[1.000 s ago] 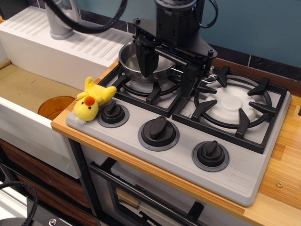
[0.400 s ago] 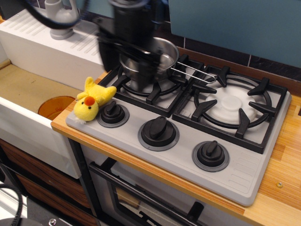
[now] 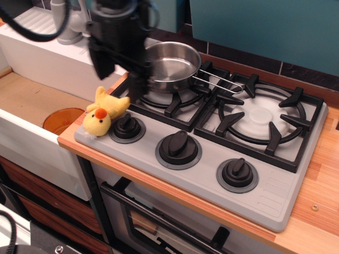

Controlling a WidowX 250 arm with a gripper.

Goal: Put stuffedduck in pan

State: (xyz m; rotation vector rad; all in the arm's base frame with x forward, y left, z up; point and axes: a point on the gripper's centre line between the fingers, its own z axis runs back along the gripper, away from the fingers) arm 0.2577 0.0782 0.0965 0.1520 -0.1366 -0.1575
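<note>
Yellow plush stuffedduck (image 3: pixel 103 114) is untouched so far, lying on the front-left corner of the grey stovetop (image 3: pixel 275 196), just below and a bit in front of the claw (image 3: pixel 121 61), snug against the leftmost knob (image 3: pixel 127 127). The claw hangs above it w/ its two black fingers apart and nothing between them, so basically spread and empty. One finger is on the sink side, the other sits right at the pan's rim (looks like it overlaps the rim from this angle, can't tell if it's actually touching).

Stainless pan (image 3: pixel 170 66) is just to the right of the claw on the back-left burner grate, empty inside, thin wire handle pointing away toward the right burner (image 3: pixel 262 119).

Progress imo: nothing done yet, only the approach. What's left is pretty much everything: drop down, grab the duck, lift, go a short way right and let go over the pan.

Surface/room: toy gas hob w/ three black knobs set in a light wood counter (image 3: pixel 318 211), oven door below. Left of the claw is a white sink (image 3: pixel 32 132) w/ an orange disc (image 3: pixel 62 117) down in the basin, grey faucet base behind it, teal wall w/ dark tile strip at the back.
</note>
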